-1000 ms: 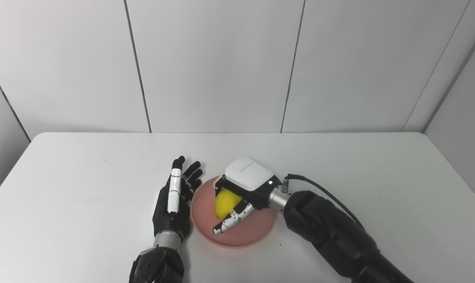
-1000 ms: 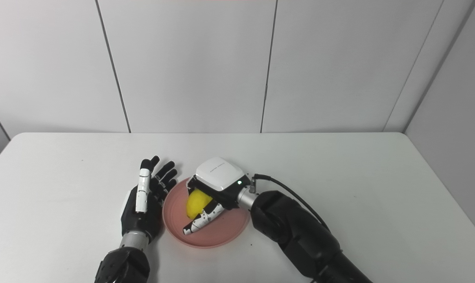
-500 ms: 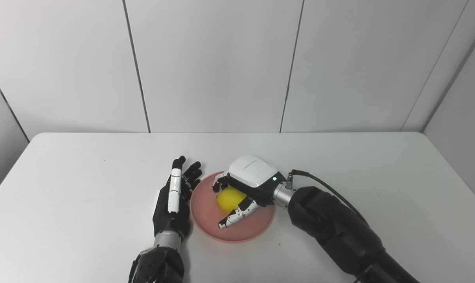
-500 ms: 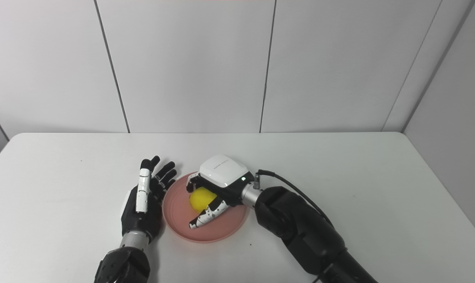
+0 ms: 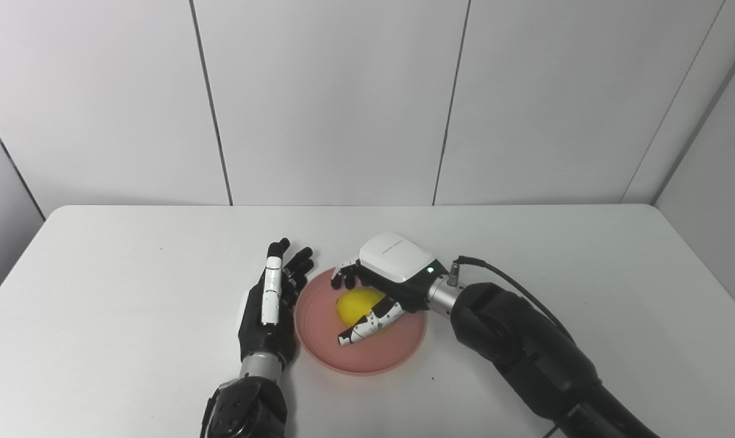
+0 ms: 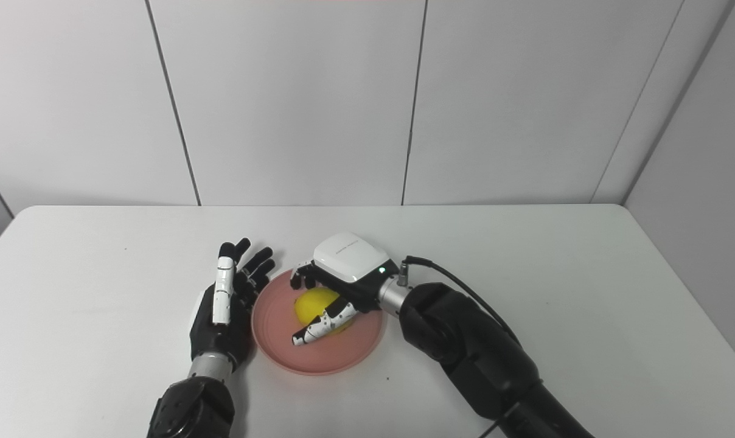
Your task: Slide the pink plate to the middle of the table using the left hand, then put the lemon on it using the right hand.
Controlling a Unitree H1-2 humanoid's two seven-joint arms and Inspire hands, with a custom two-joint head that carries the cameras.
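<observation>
Change: since a second ago my right robot hand (image 5: 379, 286) has drawn back toward the far rim and loosened; the lemon (image 5: 360, 305) that was lifted inside its curl now sits low on the pink plate (image 5: 319, 350).
Right robot hand: fingers part-spread, no longer clamped. The thumb (image 5: 367, 321) lies along the near side of the fruit and the fingertips (image 5: 342, 281) arch over the plate's far rim. I cannot tell whether the thumb touches the lemon or merely lies beside it.
Why so held: I judge I am mid-release, palm kept over the fruit as a cage so it cannot roll off while I let go.
Lemon: on the plate, a little right of and beyond its centre, half hidden under the palm.
Pink plate: flat on the white worktop (image 5: 556, 243), roughly mid-width, nearer my edge than the back wall. The slide looks finished.
Left robot hand: (image 5: 270, 304) spread, holding nothing, standing edge-on just beside the plate's left rim, thumb uppermost. I read that as a stop against the plate skidding left.
Stage: placing seems done bar the withdrawal.
Next: I would lift the right robot hand straight up and back, clearing the thumb first.
Risk: dragging the thumb sideways could nudge the lemon toward the rim.
</observation>
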